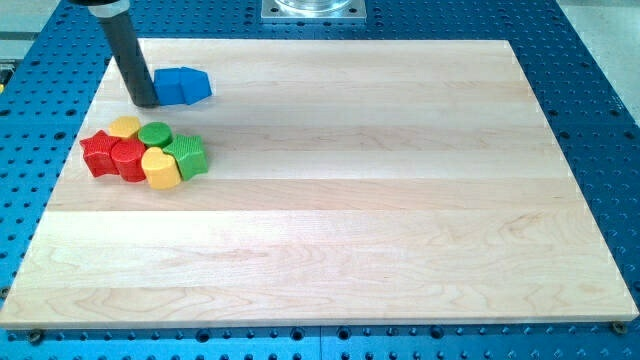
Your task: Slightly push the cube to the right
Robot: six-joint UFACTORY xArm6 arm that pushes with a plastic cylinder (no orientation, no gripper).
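Note:
A blue mass (pixel 183 86) lies near the board's top left; it looks like two blue blocks pressed together, a cube-like one (pixel 169 87) on the left and an angular one (pixel 198 85) on the right. My tip (pixel 145 103) rests on the board right at the left side of the cube-like block, touching or nearly touching it. The dark rod rises from there toward the view's top left.
Just below is a tight cluster: red star (pixel 97 152), yellow block (pixel 125 126), round green block (pixel 155 133), red block (pixel 129 160), yellow heart (pixel 160 168), green star-like block (pixel 187 156). The wooden board (pixel 350 200) lies on a blue perforated table.

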